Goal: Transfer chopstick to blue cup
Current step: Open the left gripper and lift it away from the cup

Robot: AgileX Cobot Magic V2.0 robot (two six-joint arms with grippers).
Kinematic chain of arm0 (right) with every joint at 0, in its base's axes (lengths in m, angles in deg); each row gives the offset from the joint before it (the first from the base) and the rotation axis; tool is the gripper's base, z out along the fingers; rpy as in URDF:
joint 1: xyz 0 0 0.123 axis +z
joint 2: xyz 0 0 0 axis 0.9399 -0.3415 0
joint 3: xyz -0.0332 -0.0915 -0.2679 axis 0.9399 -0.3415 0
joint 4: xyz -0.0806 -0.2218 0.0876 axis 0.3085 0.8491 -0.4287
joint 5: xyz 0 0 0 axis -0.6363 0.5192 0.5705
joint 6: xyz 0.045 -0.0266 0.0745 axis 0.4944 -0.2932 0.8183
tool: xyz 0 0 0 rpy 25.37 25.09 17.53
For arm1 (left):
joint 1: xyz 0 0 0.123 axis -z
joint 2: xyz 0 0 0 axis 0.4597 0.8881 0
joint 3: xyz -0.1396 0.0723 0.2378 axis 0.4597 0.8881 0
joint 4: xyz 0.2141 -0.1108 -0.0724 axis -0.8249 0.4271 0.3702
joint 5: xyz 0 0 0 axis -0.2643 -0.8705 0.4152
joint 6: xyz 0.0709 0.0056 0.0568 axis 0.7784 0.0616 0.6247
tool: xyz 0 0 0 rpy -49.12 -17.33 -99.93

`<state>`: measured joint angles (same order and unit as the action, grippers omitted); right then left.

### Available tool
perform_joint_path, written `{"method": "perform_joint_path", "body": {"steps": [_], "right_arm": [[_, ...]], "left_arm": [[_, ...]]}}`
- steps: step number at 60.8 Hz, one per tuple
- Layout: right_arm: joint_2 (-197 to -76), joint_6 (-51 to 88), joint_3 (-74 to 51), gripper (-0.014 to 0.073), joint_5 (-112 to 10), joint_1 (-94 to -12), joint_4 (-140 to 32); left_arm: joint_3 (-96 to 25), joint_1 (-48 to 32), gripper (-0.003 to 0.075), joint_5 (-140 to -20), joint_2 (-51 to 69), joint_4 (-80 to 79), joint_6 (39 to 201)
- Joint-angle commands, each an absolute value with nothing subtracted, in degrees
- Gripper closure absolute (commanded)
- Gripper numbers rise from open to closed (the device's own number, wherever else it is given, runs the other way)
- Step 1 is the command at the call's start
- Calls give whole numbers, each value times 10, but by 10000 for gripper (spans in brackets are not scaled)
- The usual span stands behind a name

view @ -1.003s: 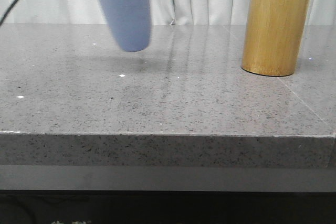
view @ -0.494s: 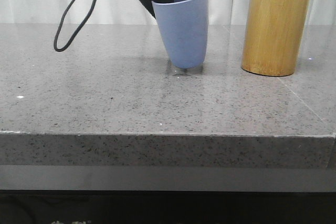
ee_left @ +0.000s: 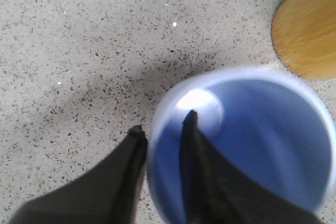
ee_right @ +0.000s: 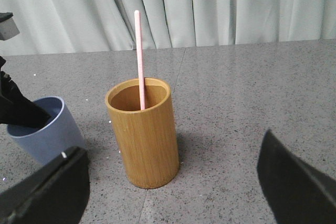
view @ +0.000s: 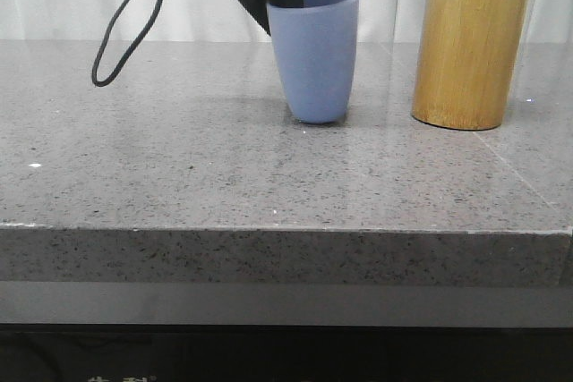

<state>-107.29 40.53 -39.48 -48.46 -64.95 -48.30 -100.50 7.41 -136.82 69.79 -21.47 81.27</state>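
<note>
The left hand point(ee_left: 163, 129) pinches the rim of the blue cup point(view: 313, 55), standing at frame centre. The chopstick point(ee_right: 139, 59) stands upright in the bamboo holder point(ee_right: 143, 132), directly ahead of the open right hand point(ee_right: 173, 182), which is nearer.

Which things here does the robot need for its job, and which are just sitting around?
Needed:
- chopstick, standing in the bamboo holder
- blue cup, upright on the table, left gripper clamped on its rim
- right gripper, open and empty

Just there:
- table
- curtain
</note>
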Motion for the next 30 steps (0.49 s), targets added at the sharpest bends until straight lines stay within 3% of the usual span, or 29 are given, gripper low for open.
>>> {"method": "perform_joint_path", "body": {"steps": [1, 30], "right_arm": [[-1078, 400, -376, -61, -533, -651, -484], [-1078, 400, -376, -61, -533, -651, -484]], "left_arm": [[-1024, 78, 428, -1349, 664, -206, 813], [-1090, 65, 409, -1407, 630, -213, 813]]}}
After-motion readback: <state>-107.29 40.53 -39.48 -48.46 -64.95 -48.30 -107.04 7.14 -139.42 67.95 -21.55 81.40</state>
